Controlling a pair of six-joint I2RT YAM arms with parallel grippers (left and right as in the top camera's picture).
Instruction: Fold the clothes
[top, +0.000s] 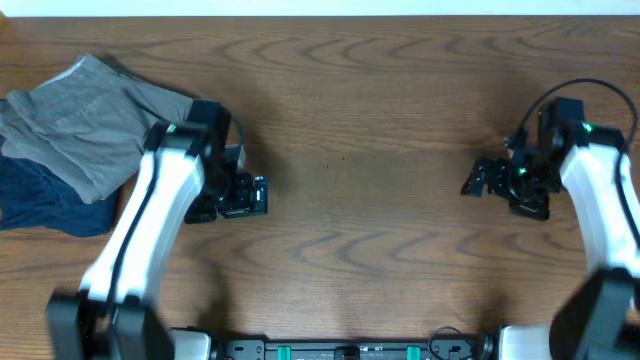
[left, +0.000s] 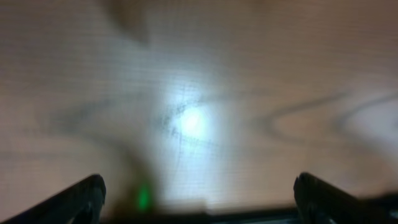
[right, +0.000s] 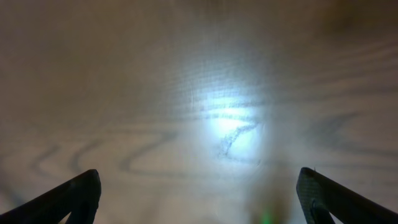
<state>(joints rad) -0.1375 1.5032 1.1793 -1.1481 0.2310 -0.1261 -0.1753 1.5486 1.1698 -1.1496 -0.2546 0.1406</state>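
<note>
1. The left gripper (top: 250, 196) hangs over the bare table (top: 350, 120), fingers spread wide and holding nothing.
2. The right gripper (top: 480, 181), toward 3 o'clock, is likewise spread and empty.
3. The grey shorts (top: 85, 120) lie folded at 10 o'clock from the left gripper, overlapping a navy garment (top: 45, 200).

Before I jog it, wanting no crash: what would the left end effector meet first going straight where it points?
Probably the wooden table: the left end effector shows only blurred tabletop between its open fingers. The light grey shorts lie behind it.
</note>
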